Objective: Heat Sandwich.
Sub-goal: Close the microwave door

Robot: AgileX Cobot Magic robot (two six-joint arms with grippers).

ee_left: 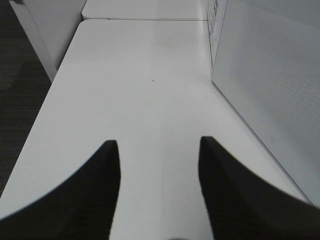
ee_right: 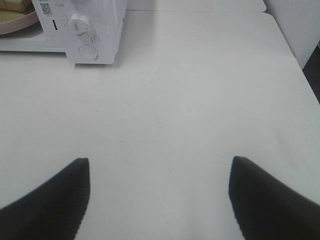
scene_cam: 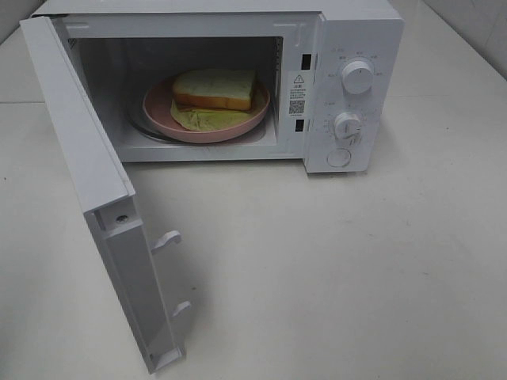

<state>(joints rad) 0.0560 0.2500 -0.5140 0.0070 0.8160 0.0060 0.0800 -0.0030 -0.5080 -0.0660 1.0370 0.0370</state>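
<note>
The sandwich [scene_cam: 214, 89], white bread with tan crust over a yellow-green layer, lies on a round pink plate [scene_cam: 156, 107] inside the white microwave [scene_cam: 348, 32]. The microwave door [scene_cam: 87, 170] stands wide open toward the front left. Neither gripper shows in the exterior high view. My left gripper [ee_left: 159, 147] is open and empty above the bare table, beside the door's outer face [ee_left: 270, 80]. My right gripper [ee_right: 159, 165] is open and empty above the table, some way from the microwave's control panel [ee_right: 87, 35]. A bit of the plate [ee_right: 17, 22] shows in the right wrist view.
The microwave has two knobs [scene_cam: 357, 77] [scene_cam: 347, 125] and a round button [scene_cam: 339, 157] on its right panel. The white table [scene_cam: 341, 277] spreads in front. The table's left edge [ee_left: 37, 115] drops to dark floor; its right edge [ee_right: 295, 60] is near a wall.
</note>
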